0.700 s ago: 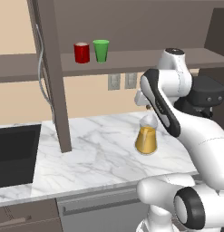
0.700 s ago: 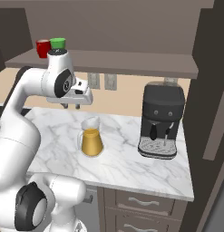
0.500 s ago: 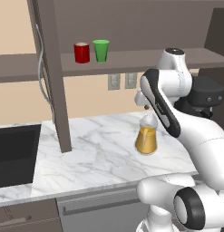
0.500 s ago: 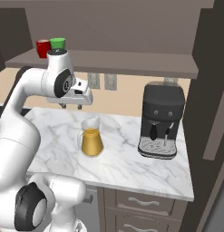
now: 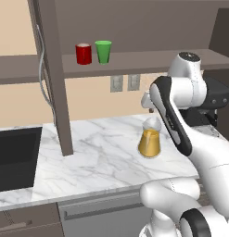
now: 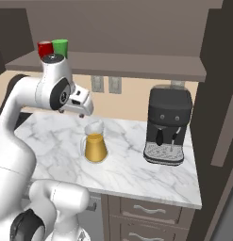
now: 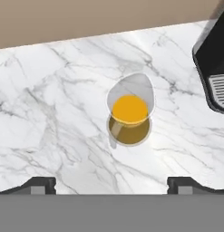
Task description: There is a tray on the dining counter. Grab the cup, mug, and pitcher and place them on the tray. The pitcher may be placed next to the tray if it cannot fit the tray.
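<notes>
Below and to one side of the claw [image 7: 111, 183] — jaws spread wide, holding nothing — the pitcher [image 7: 129, 111] stands upright on the bench [image 7: 50, 118], around the middle of its depth.

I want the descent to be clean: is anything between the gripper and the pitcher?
Nothing visible. The open gripper hangs above and to one side of the pitcher, with bare marble worktop around it; the coffee machine stands off to one side.

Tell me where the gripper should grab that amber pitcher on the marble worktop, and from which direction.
Probably the narrow clear neck of the pitcher, coming straight down. It stands upright, its cone widening toward the base, and the open gripper hangs above and to one side of it. The coffee machine stands well clear to one side.
</notes>
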